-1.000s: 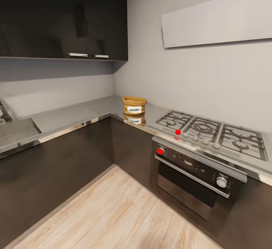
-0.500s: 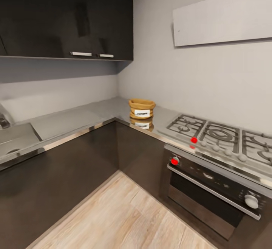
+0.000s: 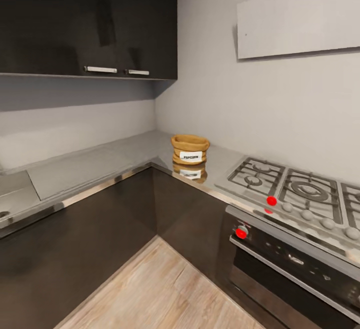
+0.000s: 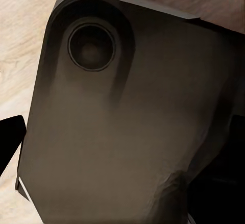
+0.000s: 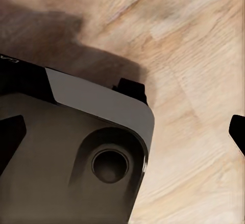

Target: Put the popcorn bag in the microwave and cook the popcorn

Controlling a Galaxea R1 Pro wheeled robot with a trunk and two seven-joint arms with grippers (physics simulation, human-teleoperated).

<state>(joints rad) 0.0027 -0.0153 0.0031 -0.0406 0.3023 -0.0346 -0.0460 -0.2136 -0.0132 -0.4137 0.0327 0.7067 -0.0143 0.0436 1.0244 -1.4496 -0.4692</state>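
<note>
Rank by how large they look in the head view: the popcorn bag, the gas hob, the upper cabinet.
1. Upper cabinet, largest.
2. Gas hob, partly cut off at the picture's edge.
3. Popcorn bag, smallest, though it stands farther from the camera than the hob's near end.

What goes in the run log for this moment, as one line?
phase: approaching | popcorn bag: upright on countertop corner, beside hob | hands: not on bag | microwave: unseen
</note>
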